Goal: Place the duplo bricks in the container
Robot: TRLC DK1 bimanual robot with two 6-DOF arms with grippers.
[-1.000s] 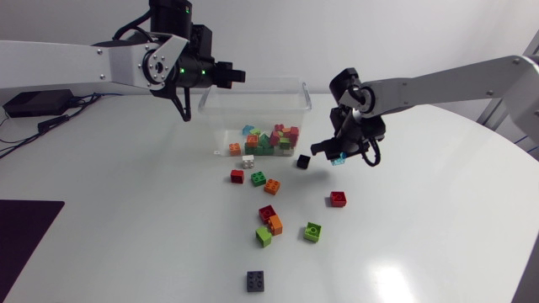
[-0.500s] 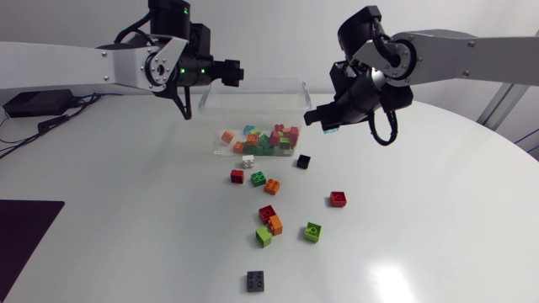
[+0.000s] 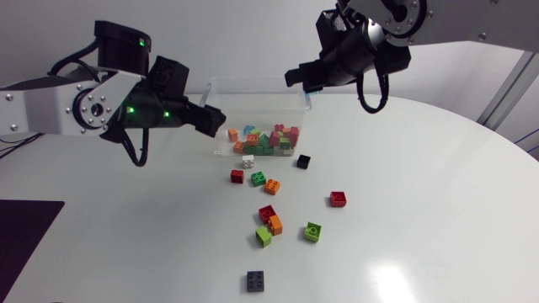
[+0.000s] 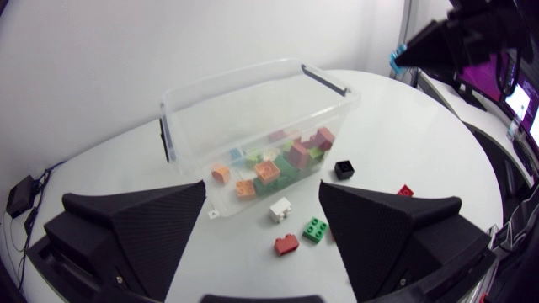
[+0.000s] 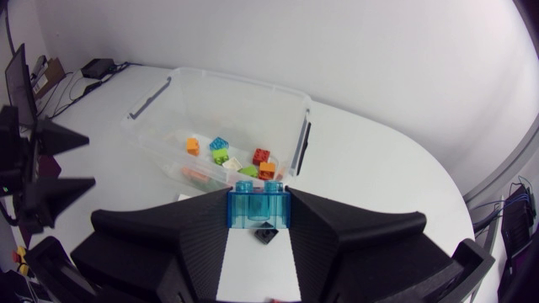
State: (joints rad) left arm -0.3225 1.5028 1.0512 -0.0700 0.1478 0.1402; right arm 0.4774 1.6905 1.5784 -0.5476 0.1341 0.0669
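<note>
Clear container (image 3: 253,82) stands mid-table, part-filled with bricks. Loose pieces lie before it, among them a black brick (image 3: 303,161), a red brick (image 3: 338,199) and a dark grey brick (image 3: 255,281). Right gripper (image 5: 258,220) is raised by the container's right end, pinching a blue brick (image 5: 258,206). Left gripper (image 4: 263,192) faces the container's left end, jaws spread.

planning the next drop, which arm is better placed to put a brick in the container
Right. The right gripper holds a blue brick between its fingers, raised near the container. The left gripper is open and empty.
</note>
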